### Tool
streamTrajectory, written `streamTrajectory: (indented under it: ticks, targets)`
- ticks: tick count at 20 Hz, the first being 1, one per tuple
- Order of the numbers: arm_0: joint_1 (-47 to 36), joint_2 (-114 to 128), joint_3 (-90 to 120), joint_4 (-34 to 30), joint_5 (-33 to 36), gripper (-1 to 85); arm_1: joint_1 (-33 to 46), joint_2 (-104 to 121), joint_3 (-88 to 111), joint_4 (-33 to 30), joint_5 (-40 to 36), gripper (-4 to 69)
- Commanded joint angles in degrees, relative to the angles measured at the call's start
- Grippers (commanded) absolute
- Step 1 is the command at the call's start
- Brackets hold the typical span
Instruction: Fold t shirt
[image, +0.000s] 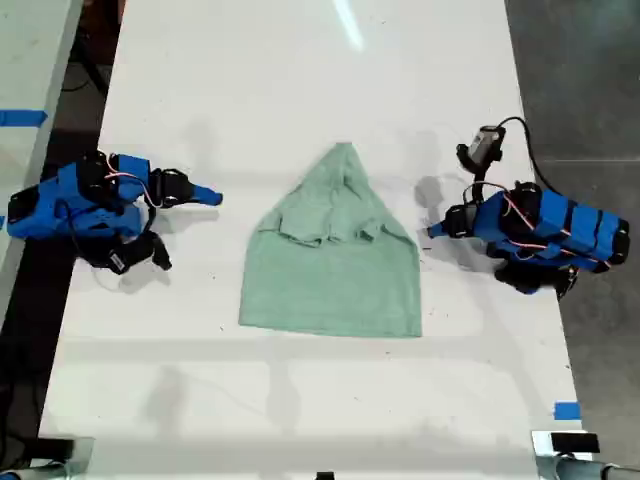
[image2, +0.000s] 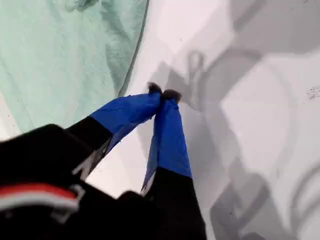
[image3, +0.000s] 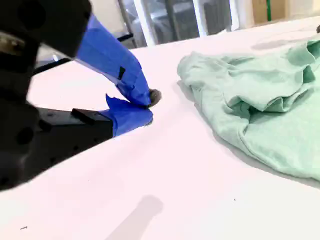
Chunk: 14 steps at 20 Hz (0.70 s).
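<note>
The pale sage-green t shirt (image: 330, 265) lies in the middle of the white table (image: 300, 90), its lower part flat and its upper part bunched into a point. In the exterior view, my first gripper (image: 435, 231) is on the right, just off the shirt's edge. It is shut on nothing, its tips (image2: 162, 94) low over bare table beside the cloth (image2: 60, 55). My second gripper (image: 212, 198) is on the exterior view's left, a short way from the shirt. Its blue jaws (image3: 147, 107) are together and hold nothing, with the crumpled cloth (image3: 265, 115) apart from them.
The table's long edges run beneath both arms. Blue tape (image: 566, 410) marks its near corner on the exterior view's right. A second table with blue tape (image: 20, 117) stands at the exterior view's left. A cable (image: 530, 150) loops behind the first arm.
</note>
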Motion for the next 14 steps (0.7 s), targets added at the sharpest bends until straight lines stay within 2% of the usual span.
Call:
streamTrajectory:
  ticks: [1,8,10,12,14]
  targets:
    - [-0.18,0.44,-0.26,-0.97,0.53,-0.2,-0.26,0.44,2.02,0.0,7.21,-1.0]
    - [-0.18,0.44,-0.26,-0.97,0.53,-0.2,-0.35,0.44,1.05,0.53,8.17,-1.0]
    - [-0.26,0.44,-0.26,-0.97,0.53,-0.2,-1.93,0.35,-1.93,1.49,10.55,-1.0]
    - [-0.35,0.44,-0.26,-0.97,0.53,-0.2,-1.49,-3.69,-14.06,7.56,12.3,-1.0]
    - [-0.44,0.44,-0.26,-0.97,0.53,-0.2,-2.02,-23.2,-31.82,12.13,14.68,-1.1]
